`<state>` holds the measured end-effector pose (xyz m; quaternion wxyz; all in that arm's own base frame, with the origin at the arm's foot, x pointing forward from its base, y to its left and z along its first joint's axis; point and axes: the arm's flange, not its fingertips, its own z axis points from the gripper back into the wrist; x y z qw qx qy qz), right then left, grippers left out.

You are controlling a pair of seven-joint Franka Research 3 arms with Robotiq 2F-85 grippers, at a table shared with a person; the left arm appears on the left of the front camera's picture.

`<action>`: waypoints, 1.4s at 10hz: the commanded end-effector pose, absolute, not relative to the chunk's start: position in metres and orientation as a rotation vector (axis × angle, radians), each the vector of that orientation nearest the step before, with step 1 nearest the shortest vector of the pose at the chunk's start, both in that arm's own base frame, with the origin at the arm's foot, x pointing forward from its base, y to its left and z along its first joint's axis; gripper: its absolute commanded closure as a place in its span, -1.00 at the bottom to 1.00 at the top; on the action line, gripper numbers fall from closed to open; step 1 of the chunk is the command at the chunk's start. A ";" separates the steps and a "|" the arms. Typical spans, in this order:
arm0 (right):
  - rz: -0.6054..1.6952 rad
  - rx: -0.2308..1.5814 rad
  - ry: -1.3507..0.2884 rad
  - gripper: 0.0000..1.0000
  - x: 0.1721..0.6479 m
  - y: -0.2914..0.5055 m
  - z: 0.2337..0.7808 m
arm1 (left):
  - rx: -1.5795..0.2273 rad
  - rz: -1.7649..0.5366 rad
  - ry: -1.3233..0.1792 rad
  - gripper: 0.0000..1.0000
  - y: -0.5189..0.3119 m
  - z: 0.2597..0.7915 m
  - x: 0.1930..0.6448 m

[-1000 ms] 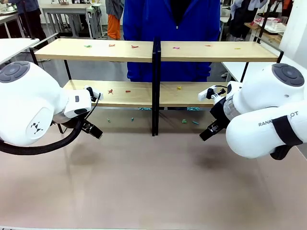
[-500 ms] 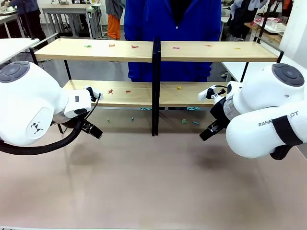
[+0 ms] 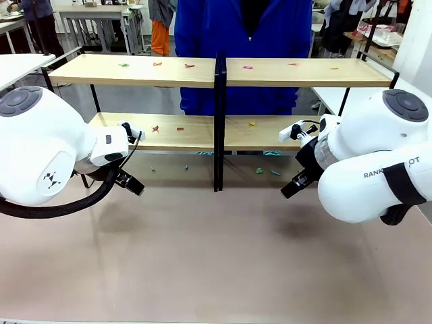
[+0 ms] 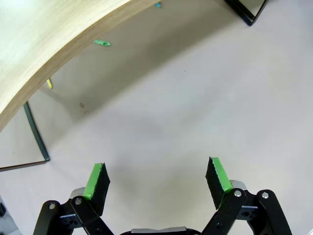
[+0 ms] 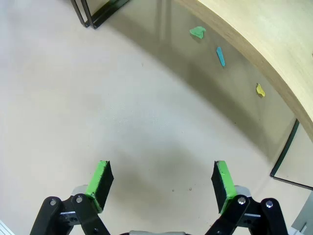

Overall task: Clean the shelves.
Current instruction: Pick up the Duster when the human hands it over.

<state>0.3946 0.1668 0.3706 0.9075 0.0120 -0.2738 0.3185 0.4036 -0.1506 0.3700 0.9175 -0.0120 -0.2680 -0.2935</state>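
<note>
**Both grippers poised, empty, before the littered shelves**

We see the shelves (image 3: 94, 69), a wide two-tier rack of long light-wood boards on a thin black metal frame. They stand across the far half of the beige tabletop (image 3: 216, 263), with a person in a blue jacket (image 3: 243, 40) just behind them. Small coloured scraps (image 3: 155, 128) lie scattered on both boards and on the tabletop under the rack. The left gripper (image 3: 128, 182), black with green pads, hangs low in front of the left bay, its jaws spread wide and holding nothing. The right gripper (image 3: 291, 187) mirrors it before the right bay, equally wide and empty. Both wrist views look down on bare tabletop, with the lower board (image 4: 44, 39) curving across the upper edge.

We judge that no scrap has yet been cleared, and we note three hazards. Each gripper hangs close to the lower board's front edge, so a careless reach could strike that edge or the central black upright (image 3: 219, 121). The scraps are tiny and flat, so the pads may slide over them or flick them farther back. A long reach over the boards would bring an arm near the person.
</note>
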 end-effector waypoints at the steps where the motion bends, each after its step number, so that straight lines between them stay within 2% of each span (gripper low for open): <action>1: 0.657 0.025 -0.565 -1.00 0.395 0.167 0.371 | -0.025 -0.604 -0.551 -1.00 -0.151 0.370 0.404; 2: 0.683 0.106 -0.547 -1.00 0.384 0.158 0.387 | -0.082 -0.672 -0.537 -1.00 -0.139 0.389 0.381; 3: 0.658 0.187 -0.581 -1.00 0.361 0.127 0.415 | -0.176 -0.732 -0.608 -1.00 -0.114 0.418 0.342; 4: 0.647 0.227 -0.632 -1.00 0.337 0.098 0.442 | -0.186 -0.754 -0.675 -1.00 -0.090 0.441 0.308; 5: 0.641 0.232 -0.676 -1.00 0.314 0.073 0.466 | -0.190 -0.747 -0.756 -1.00 -0.074 0.461 0.281; 7: 0.651 0.202 -0.817 -1.00 0.271 0.031 0.505 | -0.265 -0.885 -0.962 -1.00 -0.047 0.483 0.233; 8: 0.636 0.203 -0.915 -1.00 0.258 0.011 0.519 | -0.348 -0.974 -1.012 -1.00 -0.037 0.490 0.221; 10: 0.598 0.213 -1.025 -1.00 0.238 -0.018 0.534 | -0.410 -0.933 -1.212 -1.00 -0.025 0.498 0.205; 14: 0.556 0.208 -1.057 -1.00 0.236 -0.027 0.541 | -0.428 -0.839 -1.211 -1.00 -0.026 0.498 0.210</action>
